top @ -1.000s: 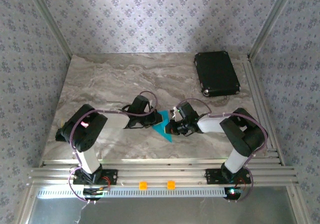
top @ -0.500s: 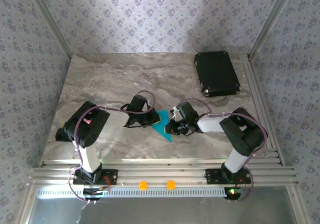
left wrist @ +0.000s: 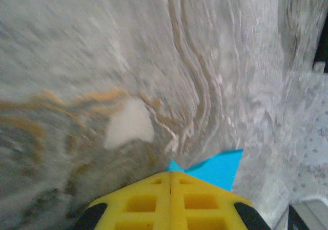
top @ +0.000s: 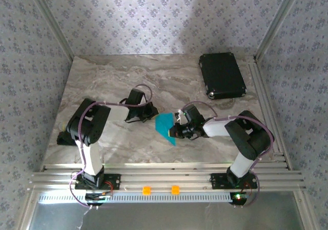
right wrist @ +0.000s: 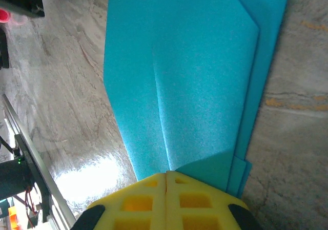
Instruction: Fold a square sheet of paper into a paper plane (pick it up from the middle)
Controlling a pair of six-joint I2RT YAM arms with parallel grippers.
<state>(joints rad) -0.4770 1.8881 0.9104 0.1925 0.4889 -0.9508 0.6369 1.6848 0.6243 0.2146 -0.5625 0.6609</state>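
The square sheet of paper (top: 164, 124), already folded into a tapering cyan shape, was laid flat near the middle of the marble table (top: 102, 81), well apart from the black case (top: 222, 76). Its right-hand edge was clamped by the right gripper (top: 177, 130), whose yellow fingers (right wrist: 138, 204) were pressed together on it, with the paper spreading forward from their tips. The left gripper (top: 147, 113) was placed just beside the sheet's left edge with its fingers (left wrist: 143, 204) closed on nothing, a paper corner lying just beyond their tips; contact could not be determined
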